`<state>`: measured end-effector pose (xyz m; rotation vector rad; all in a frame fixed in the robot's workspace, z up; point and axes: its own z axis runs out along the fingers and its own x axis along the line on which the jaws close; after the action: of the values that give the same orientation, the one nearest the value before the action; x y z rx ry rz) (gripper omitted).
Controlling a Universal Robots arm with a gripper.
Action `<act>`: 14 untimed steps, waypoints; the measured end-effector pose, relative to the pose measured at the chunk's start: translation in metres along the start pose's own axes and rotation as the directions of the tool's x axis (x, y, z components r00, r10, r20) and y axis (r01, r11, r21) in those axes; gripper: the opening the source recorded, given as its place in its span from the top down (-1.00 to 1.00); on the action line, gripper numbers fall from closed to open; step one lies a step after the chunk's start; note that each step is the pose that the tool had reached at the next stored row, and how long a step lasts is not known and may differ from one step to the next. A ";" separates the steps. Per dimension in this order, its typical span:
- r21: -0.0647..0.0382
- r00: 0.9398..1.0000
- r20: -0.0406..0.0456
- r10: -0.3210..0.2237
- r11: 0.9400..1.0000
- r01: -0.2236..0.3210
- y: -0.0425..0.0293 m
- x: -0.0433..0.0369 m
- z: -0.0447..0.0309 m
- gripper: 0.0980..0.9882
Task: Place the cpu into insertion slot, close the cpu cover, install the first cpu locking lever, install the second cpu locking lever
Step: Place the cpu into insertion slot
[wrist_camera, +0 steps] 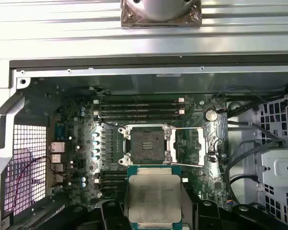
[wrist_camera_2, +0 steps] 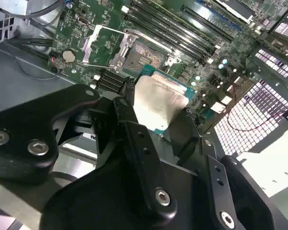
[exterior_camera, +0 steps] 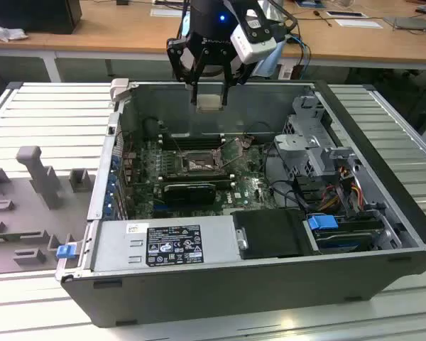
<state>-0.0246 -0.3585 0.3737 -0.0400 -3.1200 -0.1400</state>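
Observation:
My gripper (exterior_camera: 208,101) hangs above the open computer case, shut on the cpu (exterior_camera: 208,102), a flat square chip with a pale silvery top. Both wrist views show the cpu (wrist_camera_2: 158,103) (wrist_camera: 153,196) pinched by its edges between the black fingers (wrist_camera_2: 129,120). Below it on the green motherboard lies the insertion slot (wrist_camera: 146,142) (wrist_camera_2: 146,51) (exterior_camera: 195,162), a dark square socket with a metal rim, uncovered. The cpu cover (wrist_camera: 202,143) (wrist_camera_2: 91,45), a thin metal frame with a square window, is swung open to the side of the slot. The cpu sits well above the board, touching nothing else.
Long black memory slots (wrist_camera: 139,108) run beside the socket. A black expansion card (exterior_camera: 190,190) lies toward the case front, with the power supply (exterior_camera: 163,245) beyond it. A drive cage (exterior_camera: 312,142) and cables (exterior_camera: 341,192) fill the exterior view's right. Grey fixtures (exterior_camera: 39,174) stand outside the case.

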 end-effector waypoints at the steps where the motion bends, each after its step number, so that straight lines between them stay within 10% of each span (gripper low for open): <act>1: 0.000 1.000 0.000 0.000 1.000 0.000 0.0000 0.0000 0.0000 0.03; 14: -0.001 0.998 0.006 0.068 0.998 -0.068 -0.0001 0.0004 0.0015 0.03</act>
<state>-0.0250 -0.3585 0.3722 -0.1474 -3.1199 -0.1396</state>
